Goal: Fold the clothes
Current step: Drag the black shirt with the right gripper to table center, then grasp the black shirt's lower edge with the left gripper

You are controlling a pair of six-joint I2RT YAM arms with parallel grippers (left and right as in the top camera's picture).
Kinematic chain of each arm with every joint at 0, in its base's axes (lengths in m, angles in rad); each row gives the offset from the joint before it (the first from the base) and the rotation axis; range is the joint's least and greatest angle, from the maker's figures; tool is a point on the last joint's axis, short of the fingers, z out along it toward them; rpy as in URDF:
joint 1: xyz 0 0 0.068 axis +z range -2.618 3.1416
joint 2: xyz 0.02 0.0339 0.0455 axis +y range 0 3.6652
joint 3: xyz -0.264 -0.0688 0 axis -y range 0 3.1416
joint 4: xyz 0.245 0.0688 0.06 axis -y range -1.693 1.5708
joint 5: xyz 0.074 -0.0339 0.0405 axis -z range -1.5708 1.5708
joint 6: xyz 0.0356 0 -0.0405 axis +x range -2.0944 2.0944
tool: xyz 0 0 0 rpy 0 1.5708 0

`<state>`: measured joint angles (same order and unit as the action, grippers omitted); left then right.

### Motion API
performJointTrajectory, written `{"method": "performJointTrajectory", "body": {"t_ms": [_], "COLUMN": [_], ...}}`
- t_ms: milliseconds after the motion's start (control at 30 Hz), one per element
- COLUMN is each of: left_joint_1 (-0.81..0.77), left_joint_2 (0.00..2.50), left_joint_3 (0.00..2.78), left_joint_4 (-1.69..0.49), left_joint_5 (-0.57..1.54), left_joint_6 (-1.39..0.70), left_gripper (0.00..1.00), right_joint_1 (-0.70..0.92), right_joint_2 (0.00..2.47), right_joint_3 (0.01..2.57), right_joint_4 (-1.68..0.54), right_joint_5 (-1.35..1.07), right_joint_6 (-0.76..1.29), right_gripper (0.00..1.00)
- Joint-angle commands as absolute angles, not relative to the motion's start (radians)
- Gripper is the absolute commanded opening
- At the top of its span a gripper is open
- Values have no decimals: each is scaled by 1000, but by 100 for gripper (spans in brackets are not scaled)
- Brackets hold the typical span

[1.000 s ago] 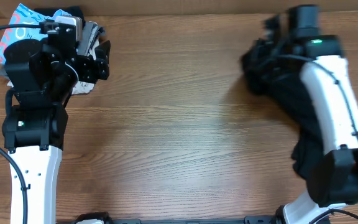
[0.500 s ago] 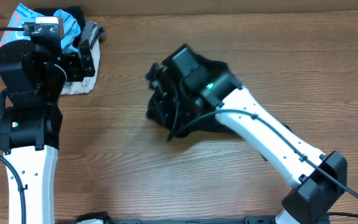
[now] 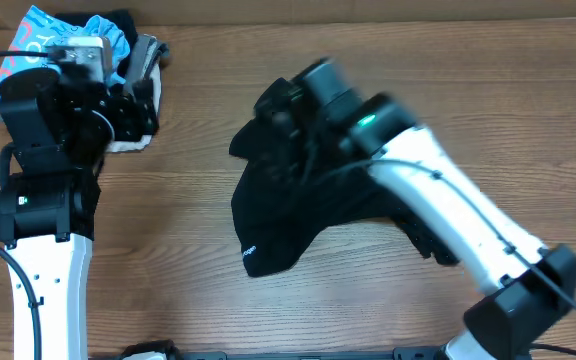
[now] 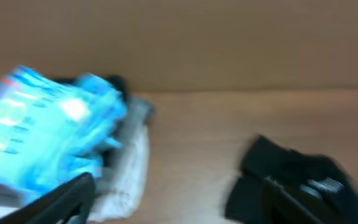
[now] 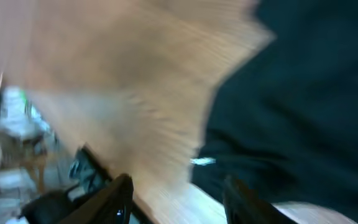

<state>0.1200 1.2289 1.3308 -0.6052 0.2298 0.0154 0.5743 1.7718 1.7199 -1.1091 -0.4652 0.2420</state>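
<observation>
— Where is the black garment (image 3: 278,215) right now?

— In the middle of the table (image 3: 168,280), crumpled in a dark heap under my right arm (image 3: 448,215). One lobe reaches toward the near edge, and its small white logo (image 3: 249,250) shows there. It lies well apart from the other clothes in the far left corner.

— And your right gripper (image 5: 178,186)?

— The jaws stand apart, with only blurred wood between them (that wrist view is badly smeared, so I read it cautiously). The black cloth fills the right of that view, beside the fingers and not between them. I judge that nothing is held.

— Why the middle of the table?

— Both arms can reach it there, and there is bare wood all round for spreading. It is bunched, with no sleeve or hem laid out, so I reckon the folding proper is not yet begun. Flattening comes first.

— Your left gripper (image 4: 178,183)?

— It is spread wide and empty, and it hovers by the far left corner. The light blue shirt (image 3: 33,35) lies there with the grey and beige garments (image 3: 146,55) beside it. Those are not my job, so I want to steer clear of them.

— What could go wrong?

— I could pinch two layers at once in that heap. Soft cloth will likely drag and bunch rather than slide flat.
</observation>
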Motion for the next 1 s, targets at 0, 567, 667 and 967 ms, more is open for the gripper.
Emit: {"method": "performJointTrajectory", "body": {"t_ms": [0, 567, 667, 967], "left_joint_1": [104, -247, -324, -474], "left_joint_2": [1240, 1615, 1733, 1942], "left_joint_3": [1357, 1354, 1348, 1348], "left_joint_4": [-686, -1217, -1233, -1234], "left_joint_5": [434, 347, 336, 189], "left_joint_6": [5, 37, 36, -24], "left_gripper": [78, 95, 95, 93], "right_joint_1": [426, -49, -55, -55], "right_joint_2": [1691, 1631, 1631, 1633], "right_joint_3": [1757, 1754, 1753, 1753], "right_joint_4": [-1156, -1358, -1359, -1356], "right_joint_5": [-439, -419, -393, -339], "right_joint_6": [262, 74, 74, 73], "right_gripper": [50, 77, 79, 83]}}
